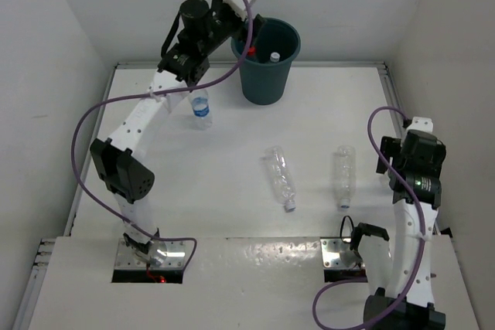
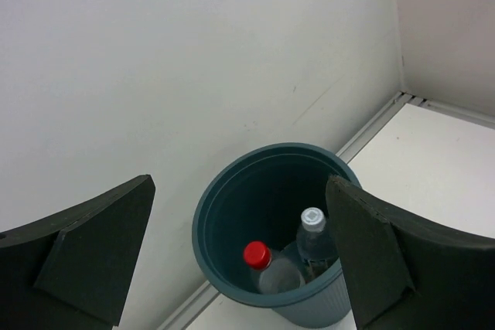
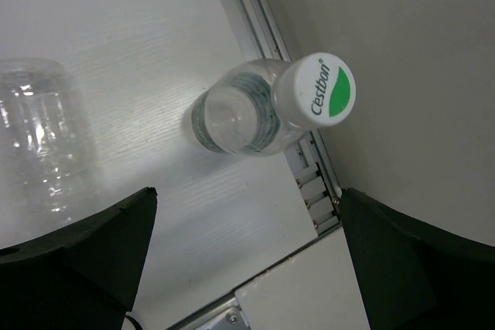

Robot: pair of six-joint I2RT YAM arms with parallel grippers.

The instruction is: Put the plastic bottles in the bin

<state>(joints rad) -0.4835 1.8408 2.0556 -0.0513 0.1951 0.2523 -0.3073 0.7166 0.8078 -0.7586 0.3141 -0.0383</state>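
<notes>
The dark teal bin (image 1: pixel 267 63) stands at the back of the table. It holds a red-capped bottle (image 2: pixel 267 268) and a white-capped bottle (image 2: pixel 313 237). My left gripper (image 2: pixel 240 191) is open and empty above the bin's left rim, as the top view (image 1: pixel 244 30) also shows. A blue-labelled bottle (image 1: pixel 200 107) stands upright left of the bin. Two clear bottles lie mid-table, one (image 1: pixel 280 178) centre and one (image 1: pixel 343 175) to the right. My right gripper (image 3: pixel 247 195) is open and empty above a standing white-capped bottle (image 3: pixel 263 110) by the right rail.
White walls close in on the table's left, back and right. A metal rail (image 3: pixel 305 168) runs along the right edge. The right arm (image 1: pixel 414 164) hides the standing bottle in the top view. The lying bottle (image 3: pixel 39 144) is left of the right gripper.
</notes>
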